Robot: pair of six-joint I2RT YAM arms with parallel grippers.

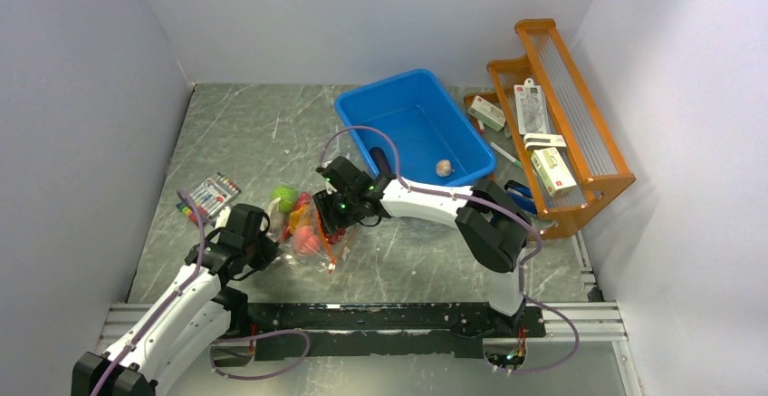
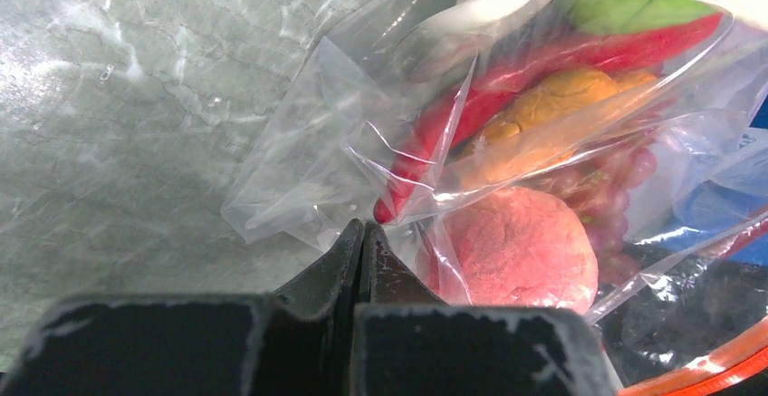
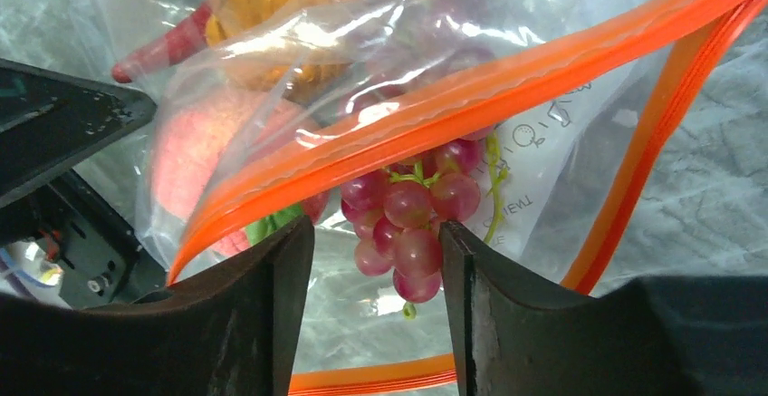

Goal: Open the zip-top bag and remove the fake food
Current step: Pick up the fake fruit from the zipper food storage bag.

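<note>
- The bag [image 1: 308,231] lies on the table [image 1: 244,133] between the two grippers, in front of the blue bin [image 1: 408,120] and apart from it.
- Its orange zip strip [image 3: 471,97] faces the right arm. In the right wrist view the strip runs as two separate bands, so the mouth stands parted there.
- The left gripper [image 2: 362,237] is at the bag's left end with its jaws pressed together. The clear film runs right down into the tips, so it appears to pinch a fold of the bag.
- The right gripper [image 3: 373,242] is at the mouth end, jaws about half apart. The grapes [image 3: 408,224] hang in the gap under the zip strip. They sit close to the right finger [image 3: 471,314], but the jaws do not clamp them.
- The left wrist view shows food through the film:
  - a peach [image 2: 516,246] nearest the left fingers
  - a long red piece [image 2: 507,83] and an orange piece [image 2: 552,97] above the peach
  - a green piece [image 2: 634,6] at the far end
- From above, a green ball [image 1: 286,197] shows at the bag's far left corner.
- In the bin, a beige bulb [image 1: 444,168] rests near the front wall.
- The markers [image 1: 210,197] lie left of the bag, near the left arm.
- A wooden rack [image 1: 605,178] holding small boxes stands right of the bin.
</note>
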